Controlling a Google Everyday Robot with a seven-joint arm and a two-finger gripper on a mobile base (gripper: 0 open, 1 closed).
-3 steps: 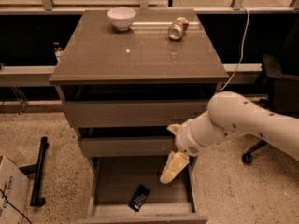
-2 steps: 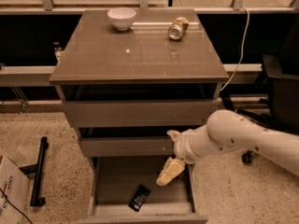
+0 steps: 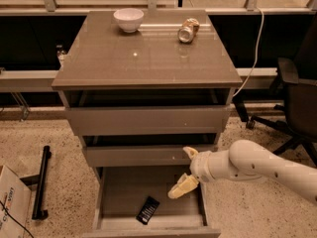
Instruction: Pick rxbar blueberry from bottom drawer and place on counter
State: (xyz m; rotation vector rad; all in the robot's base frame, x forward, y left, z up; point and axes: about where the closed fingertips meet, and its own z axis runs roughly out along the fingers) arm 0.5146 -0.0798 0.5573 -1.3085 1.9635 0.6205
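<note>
The rxbar blueberry [image 3: 148, 209], a dark flat bar, lies on the grey floor of the pulled-out bottom drawer [image 3: 115, 188], near its front middle. My gripper [image 3: 184, 171] hangs over the drawer's right side, up and to the right of the bar and not touching it. Its two cream fingers are spread apart, one up by the middle drawer's front and one [image 3: 181, 187] down inside the drawer, with nothing between them. The white arm reaches in from the right. The counter [image 3: 148, 58] is the glossy top slab above.
A white bowl [image 3: 129, 19] and a shiny can [image 3: 188, 29] lying on its side sit at the back of the counter. A black office chair [image 3: 297, 100] stands at right. A cardboard box [image 3: 11, 208] and a black bar [image 3: 40, 182] lie on the floor at left.
The arm has lowered, bringing the gripper further down over the right side of the open bottom drawer. The bar has not moved.
</note>
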